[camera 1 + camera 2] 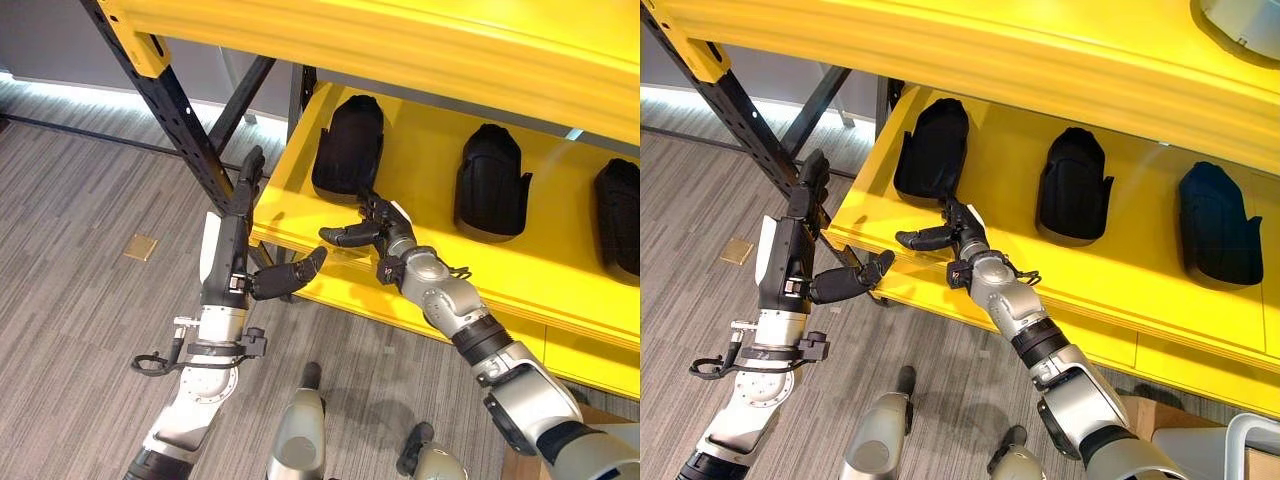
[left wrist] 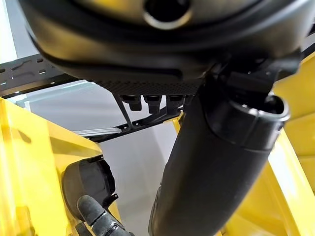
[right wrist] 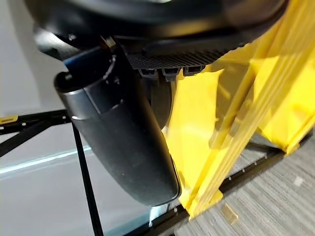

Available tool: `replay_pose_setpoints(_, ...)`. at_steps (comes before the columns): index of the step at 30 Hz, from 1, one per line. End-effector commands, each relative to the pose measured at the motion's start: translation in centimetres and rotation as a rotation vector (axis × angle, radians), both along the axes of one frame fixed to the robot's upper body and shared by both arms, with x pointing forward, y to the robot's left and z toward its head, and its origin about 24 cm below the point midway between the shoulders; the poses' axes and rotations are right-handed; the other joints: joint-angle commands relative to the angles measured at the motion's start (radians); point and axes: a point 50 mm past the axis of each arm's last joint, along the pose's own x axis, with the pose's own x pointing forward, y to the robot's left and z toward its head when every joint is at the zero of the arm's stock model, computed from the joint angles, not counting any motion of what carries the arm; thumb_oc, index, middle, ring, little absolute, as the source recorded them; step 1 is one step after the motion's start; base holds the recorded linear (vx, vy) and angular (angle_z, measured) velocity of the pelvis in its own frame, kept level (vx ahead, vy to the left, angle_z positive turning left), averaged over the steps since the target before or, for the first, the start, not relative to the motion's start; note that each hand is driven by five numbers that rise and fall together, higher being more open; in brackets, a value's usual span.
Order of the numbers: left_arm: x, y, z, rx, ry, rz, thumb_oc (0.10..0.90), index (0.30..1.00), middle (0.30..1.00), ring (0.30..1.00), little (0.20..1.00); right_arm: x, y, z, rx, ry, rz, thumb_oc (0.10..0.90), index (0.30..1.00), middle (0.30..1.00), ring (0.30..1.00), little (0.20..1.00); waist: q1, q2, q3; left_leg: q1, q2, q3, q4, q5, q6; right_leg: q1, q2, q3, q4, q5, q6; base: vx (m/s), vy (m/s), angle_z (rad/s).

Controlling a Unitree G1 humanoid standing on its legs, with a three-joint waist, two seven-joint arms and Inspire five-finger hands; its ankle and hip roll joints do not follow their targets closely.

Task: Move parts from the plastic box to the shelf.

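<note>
Right hand, fingers relaxed and spread, holds nothing; the nearest black part lies just beyond its fingertips on the yellow shelf, long axis pointing away. Left hand (also spread, empty) hangs farther off, beside the shelf's corner.

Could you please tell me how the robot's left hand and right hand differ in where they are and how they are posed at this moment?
The left hand hangs beside the yellow shelf, fingers straight and pointing up along the black upright post; the right hand reaches over the shelf's front edge. The left hand touches no part; the right hand's fingertips sit at the leftmost black part. Both are open and hold nothing.
</note>
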Motion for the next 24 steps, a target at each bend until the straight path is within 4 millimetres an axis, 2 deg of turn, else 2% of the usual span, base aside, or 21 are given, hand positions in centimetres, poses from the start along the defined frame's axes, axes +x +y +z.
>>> replay_pose_setpoints(1,-1.1,-1.0,4.4,-0.026,-0.26,-0.085,0.9,1.0,1.0,1.0,1.0,1.1,0.0,8.4,0.033,-0.354,-0.149,0.9,1.0,1.0,1.0,1.0,0.004,-0.02,-0.061,0.073,-0.013,-0.003,0.026,-0.128,0.022,0.04,0.032,0.039,0.016,-0.054,-0.034,0.0,0.0,0.0)
replay_pose_setpoints(2,-1.0,-1.0,4.4,-0.03,-0.259,-0.082,0.9,1.0,1.0,1.0,1.0,1.1,-0.9,8.7,0.025,-0.382,-0.205,0.9,1.0,1.0,1.0,1.0,-0.001,-0.02,-0.059,0.071,-0.012,-0.002,0.025,-0.128,0.022,0.038,0.034,0.042,0.015,-0.054,-0.034,-0.05,0.0,0.0)
replay_pose_setpoints(7,-0.9,-1.1,4.5,-0.052,-0.269,-0.057,0.9,1.0,1.0,1.0,1.0,0.2,-2.5,10.0,0.043,-0.486,-0.314,0.9,1.0,1.0,1.0,1.0,-0.029,-0.013,-0.05,0.071,-0.01,0.004,0.021,-0.13,0.022,0.02,0.039,0.059,0.023,-0.057,-0.037,-0.04,0.012,-0.02)
replay_pose_setpoints(13,-0.9,-1.5,4.6,-0.053,-0.302,-0.029,0.9,1.0,1.0,1.0,1.0,-1.0,-2.3,10.1,0.124,-0.534,-0.321,0.9,1.0,1.0,1.0,1.0,-0.057,-0.003,-0.048,0.076,-0.012,0.011,0.012,-0.128,0.023,0.005,0.043,0.079,0.029,-0.06,-0.043,-0.04,0.032,-0.11)
replay_pose_setpoints(17,-0.9,-1.1,4.6,-0.057,-0.31,0.002,0.9,1.0,1.0,1.0,1.0,-2.4,-1.6,9.7,0.165,-0.575,-0.222,0.9,1.0,1.0,1.0,1.0,-0.078,0.0,-0.048,0.078,-0.014,0.016,0.011,-0.13,0.026,-0.005,0.045,0.09,0.036,-0.061,-0.044,-0.01,0.011,-0.01)
replay_pose_setpoints(20,-1.0,-0.8,4.7,-0.067,-0.311,0.028,0.9,1.0,1.0,1.0,1.0,-5.0,1.0,8.7,0.171,-0.579,-0.084,0.9,1.0,1.0,1.0,1.0,-0.106,0.002,-0.048,0.085,-0.012,0.026,0.012,-0.135,0.03,-0.019,0.048,0.109,0.046,-0.063,-0.047,-0.01,0.028,-0.1)
replay_pose_setpoints(24,-1.3,-0.7,4.8,-0.074,-0.322,0.033,0.9,1.0,1.0,1.0,1.0,-5.9,2.5,7.4,0.179,-0.525,0.041,0.9,1.0,1.0,1.0,1.0,-0.113,0.003,-0.052,0.096,-0.01,0.034,-0.004,-0.128,0.029,-0.017,0.049,0.116,0.034,-0.056,-0.043,-0.01,0.013,-0.1)
